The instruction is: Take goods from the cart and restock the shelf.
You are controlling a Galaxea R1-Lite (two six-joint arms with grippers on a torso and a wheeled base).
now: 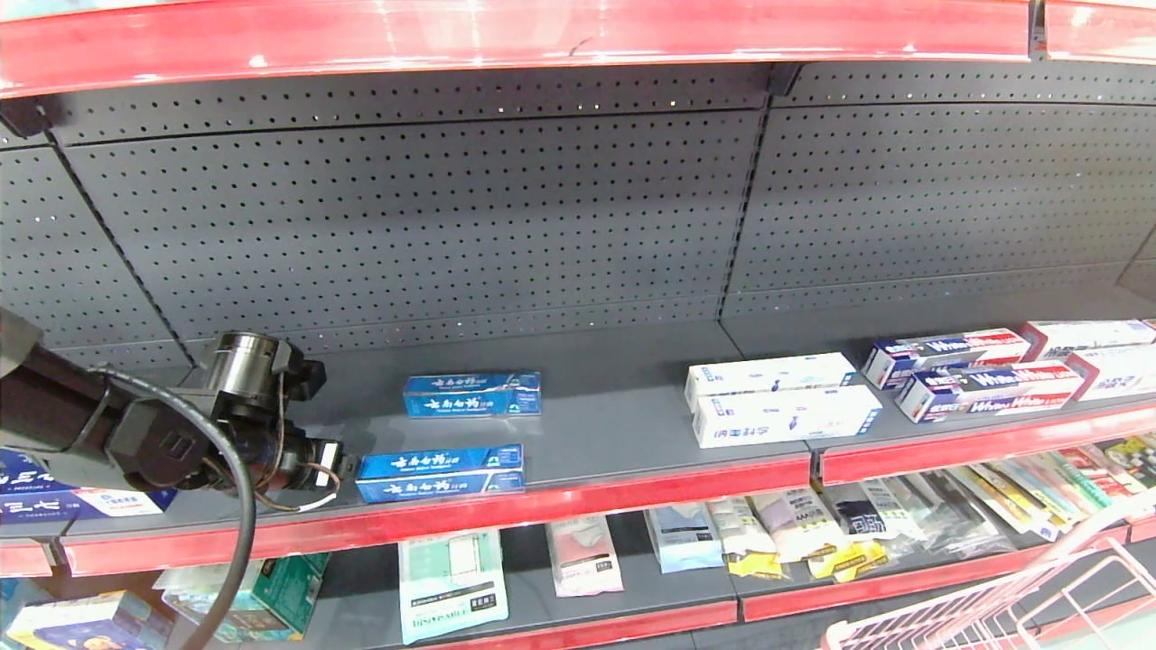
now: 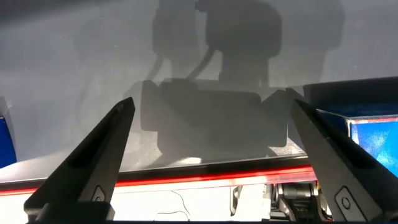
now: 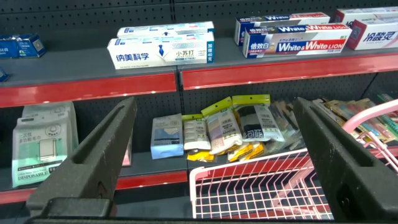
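Two blue toothpaste boxes lie on the grey shelf [image 1: 614, 406], one at the back [image 1: 471, 394] and one at the red front edge [image 1: 440, 471]. My left gripper [image 2: 211, 102] hovers low over the shelf just left of the front box [image 2: 373, 140]. It is open, with only bare shelf between its fingers [image 2: 93, 168]. The left arm's wrist [image 1: 244, 406] comes in from the left. My right gripper [image 3: 212, 106] is open and holds nothing, above the pink wire cart [image 3: 261, 186], facing the shelves. The cart's corner [image 1: 993, 605] sits at the lower right.
White toothpaste boxes [image 1: 781, 402] and red-and-blue ones [image 1: 975, 375] fill the shelf's right half. Another blue box [image 1: 54, 496] lies under the left arm. The lower shelf [image 1: 596, 614] holds packets and bags. A red shelf edge [image 1: 506, 32] runs overhead.
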